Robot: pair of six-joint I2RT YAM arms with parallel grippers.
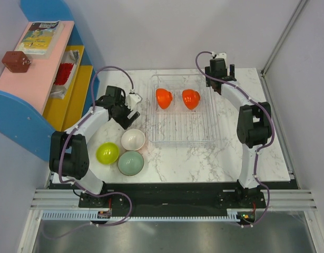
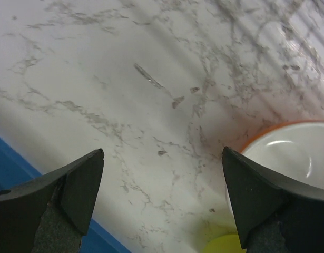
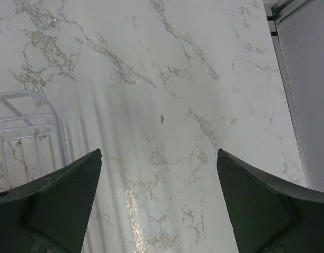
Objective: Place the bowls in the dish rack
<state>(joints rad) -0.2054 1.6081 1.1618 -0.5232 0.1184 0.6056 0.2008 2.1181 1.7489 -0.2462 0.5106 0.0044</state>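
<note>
Red-orange bowls (image 1: 163,98), two, sit far in the dish rack (image 1: 183,141); white-lined bowl (image 1: 133,139), lime bowl (image 1: 107,153) and grey-green bowl (image 1: 130,163) wait on the table (image 1: 227,153) to its left; left gripper (image 2: 162,163) and right gripper (image 3: 159,158) gape empty.

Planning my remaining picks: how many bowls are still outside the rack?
3. The white-inside bowl sits left of the rack; the lime-yellow bowl is left of it; the grey-green bowl is below both in the overhead view. None appears hidden.

In wrist views, cut by edge: white-inside bowl (image 2: 288,153), lime bowl (image 2: 222,246) sliver, dish rack (image 3: 25,124) corner.
</note>
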